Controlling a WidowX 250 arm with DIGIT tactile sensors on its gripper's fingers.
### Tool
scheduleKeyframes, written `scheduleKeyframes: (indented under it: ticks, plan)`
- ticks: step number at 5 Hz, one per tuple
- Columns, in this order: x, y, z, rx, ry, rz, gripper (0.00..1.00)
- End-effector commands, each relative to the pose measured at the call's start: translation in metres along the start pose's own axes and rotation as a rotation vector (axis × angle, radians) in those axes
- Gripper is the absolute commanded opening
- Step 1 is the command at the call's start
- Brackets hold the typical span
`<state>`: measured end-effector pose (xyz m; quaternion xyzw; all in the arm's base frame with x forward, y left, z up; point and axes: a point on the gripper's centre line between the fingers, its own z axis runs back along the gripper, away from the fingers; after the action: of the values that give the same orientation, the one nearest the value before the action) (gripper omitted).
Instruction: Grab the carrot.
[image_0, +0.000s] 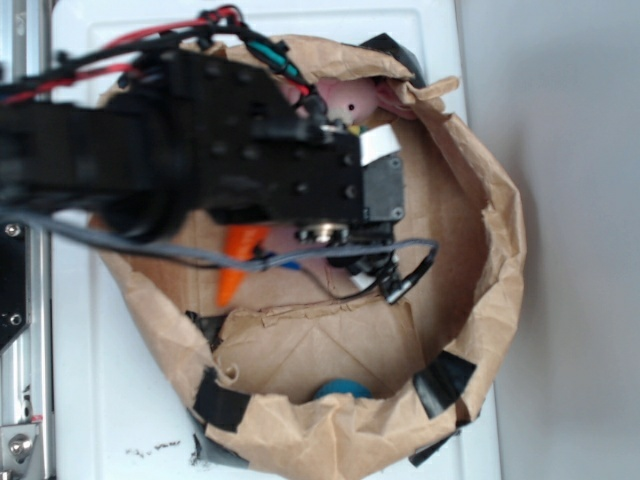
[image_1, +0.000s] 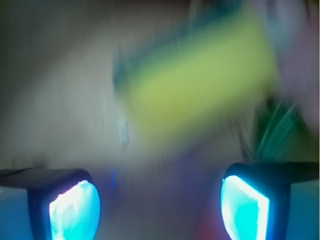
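Note:
In the exterior view the orange carrot (image_0: 235, 262) lies inside a crumpled brown paper bag (image_0: 480, 200). Only part of it shows, under the black arm and a grey cable. My gripper (image_0: 378, 272) hangs over the bag's floor, just right of the carrot. The wrist view is heavily blurred. In it my gripper (image_1: 160, 202) is open: the two glowing cyan pads (image_1: 75, 210) stand far apart with nothing between them. The yellow-and-green sponge (image_1: 200, 85) lies ahead of the jaws. A dark green blur (image_1: 280, 132) sits at the right; I cannot tell what it is.
The bag's rolled walls ring the gripper, patched with black tape (image_0: 215, 400). A pink object (image_0: 345, 100) sits at the bag's far side and a blue round thing (image_0: 340, 388) at its near side. The bag stands on a white surface (image_0: 110, 400). Red and grey cables trail along the arm.

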<state>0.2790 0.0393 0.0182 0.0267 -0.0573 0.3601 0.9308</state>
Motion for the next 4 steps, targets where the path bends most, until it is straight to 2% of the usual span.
scheduleKeyframes:
  ticks: [1, 2, 3, 4]
  plan:
    - [0.003, 0.005, 0.032, -0.061, -0.003, -0.018, 0.00]
    - [-0.008, 0.010, 0.083, -0.152, 0.066, -0.013, 0.00]
    - [-0.015, 0.016, 0.121, -0.228, 0.087, -0.013, 0.00]
    - [-0.019, 0.016, 0.138, -0.249, 0.077, -0.026, 0.00]
